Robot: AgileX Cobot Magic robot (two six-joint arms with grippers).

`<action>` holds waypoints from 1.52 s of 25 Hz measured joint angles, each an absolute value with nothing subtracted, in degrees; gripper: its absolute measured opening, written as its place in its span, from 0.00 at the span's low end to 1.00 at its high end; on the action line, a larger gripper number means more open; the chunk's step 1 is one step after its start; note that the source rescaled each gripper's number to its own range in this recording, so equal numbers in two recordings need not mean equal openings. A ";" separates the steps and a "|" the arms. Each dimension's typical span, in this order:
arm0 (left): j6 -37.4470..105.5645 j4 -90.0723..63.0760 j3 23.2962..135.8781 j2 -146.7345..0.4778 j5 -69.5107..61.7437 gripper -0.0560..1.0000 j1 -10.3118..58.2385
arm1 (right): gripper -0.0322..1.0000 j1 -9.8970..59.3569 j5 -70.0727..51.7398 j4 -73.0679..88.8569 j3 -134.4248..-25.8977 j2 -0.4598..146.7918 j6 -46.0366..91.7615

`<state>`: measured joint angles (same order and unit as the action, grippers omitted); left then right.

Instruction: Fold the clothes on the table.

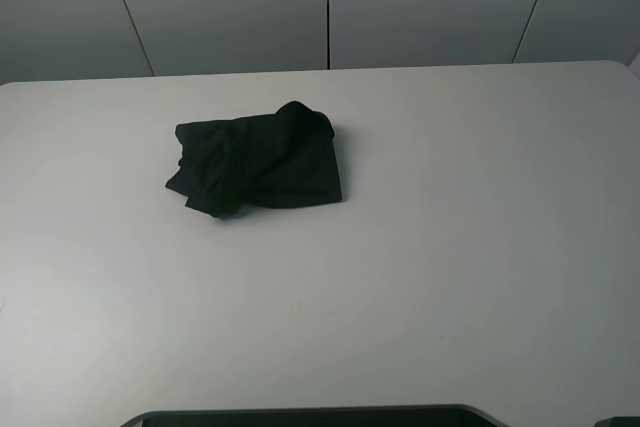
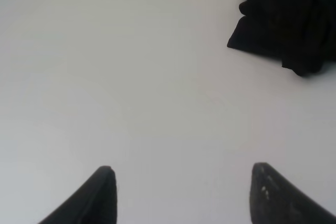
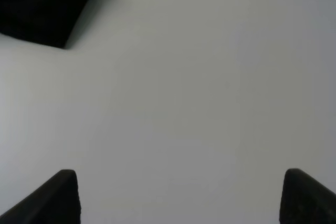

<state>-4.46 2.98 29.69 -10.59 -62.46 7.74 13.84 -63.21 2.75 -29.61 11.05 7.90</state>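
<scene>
Both the left gripper (image 2: 181,195) and right gripper (image 3: 178,195) hung spread and empty over the bare table (image 1: 480,247), the clothes (image 1: 258,159) lying bunched at ten o'clock of centre, so folding still remained to be done.

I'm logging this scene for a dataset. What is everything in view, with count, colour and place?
shirt: one, black, bunched in a rough fold, left of the table's centre, nearer the far edge.
table: one, white, fills most of the high view.
wall panels: several, grey, behind the table.
dark edge: one, black, bottom of the high view; what it is cannot be told.
left gripper: one, black fingers spread, over bare table, apart from the shirt.
right gripper: one, black fingers spread, over bare table, holding nothing.
</scene>
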 joint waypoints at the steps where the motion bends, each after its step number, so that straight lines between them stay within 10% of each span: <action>1: -4.37 2.98 29.69 -10.59 -62.46 0.79 8.00 | 0.84 13.84 -63.21 2.75 -29.48 11.05 7.72; 20: -4.37 2.76 29.59 -10.45 -62.36 0.79 8.53 | 0.68 13.84 -62.83 -2.18 -29.43 -0.02 2.10; 27: -4.37 2.76 29.59 -9.02 -62.36 0.80 8.53 | 0.92 13.84 -62.83 -1.96 -29.43 -0.02 2.63; 38: -4.37 2.76 29.59 -8.90 -62.36 0.80 8.53 | 0.94 13.84 -62.83 -1.96 -29.43 -0.02 2.63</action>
<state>-4.37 2.76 29.59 -8.90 -62.36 8.53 13.84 -62.83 -1.96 -29.43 -0.02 2.63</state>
